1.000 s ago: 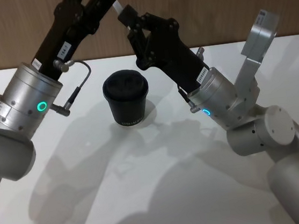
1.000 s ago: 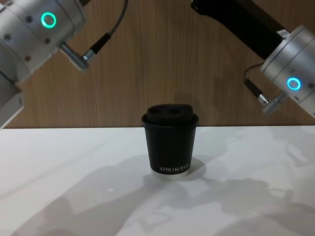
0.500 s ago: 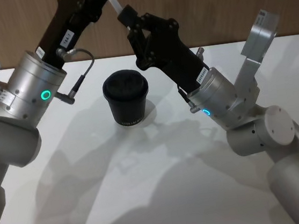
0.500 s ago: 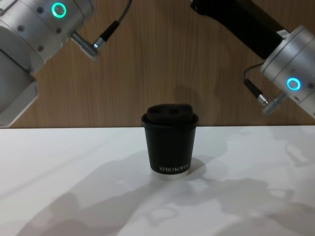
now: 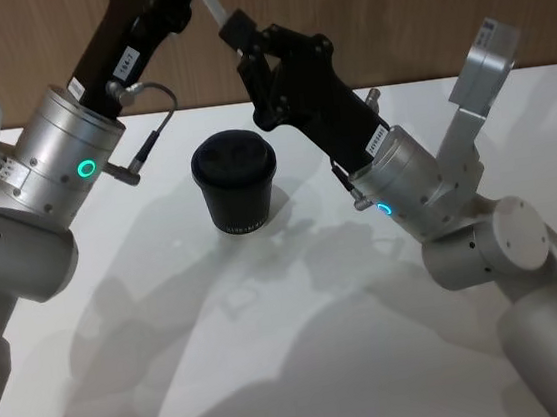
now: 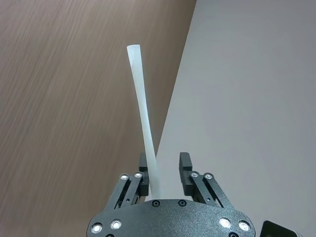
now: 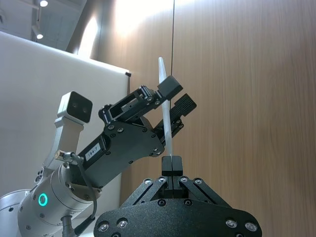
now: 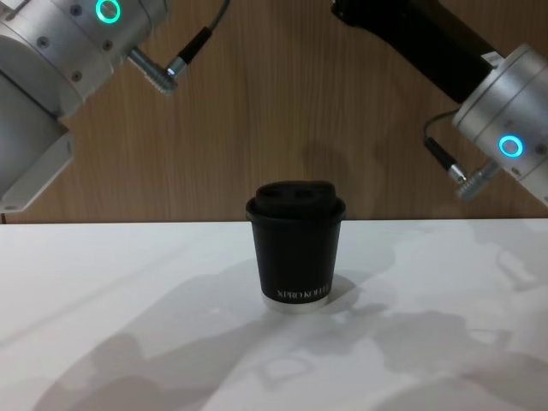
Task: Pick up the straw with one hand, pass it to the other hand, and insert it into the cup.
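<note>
**Overhead, the straw [image 5: 216,6] is pinched by the right gripper [image 7: 171,160] while the left gripper [image 6: 164,160] stands loose around it**

In front of the cup [image 8: 295,257], nearest the robot, the white table [image 8: 128,342] carries only the arms' shadows. The cup stands upright on it with its domed lid on and its small white lettering turned toward the chest camera. Nothing is in the lid, so insertion is not yet done. The opening in the lid is too dark to make out. The cup sits free between the two arms, which I take to be so that either one can come down on it from above.

Above the cup and just beyond it, the two grippers meet tip to tip. The right gripper reaches in from the cup's right and is clenched on the straw near one end. Its fingers are pressed together, and the straw stands straight out past them. That grip leaves a long free length, probably the part meant to go into the lid.

The left gripper comes from the cup's left with its jaws apart. The straw runs between its fingers [image 6: 142,173], lying against one and clear of the other, so it grasps nothing. By my reading the hand-off is just before the left gripper's grasp. The left gripper would need to close on the straw, and then the right one to let it go.

Behind the cup is the wooden wall [image 8: 300,103].
</note>
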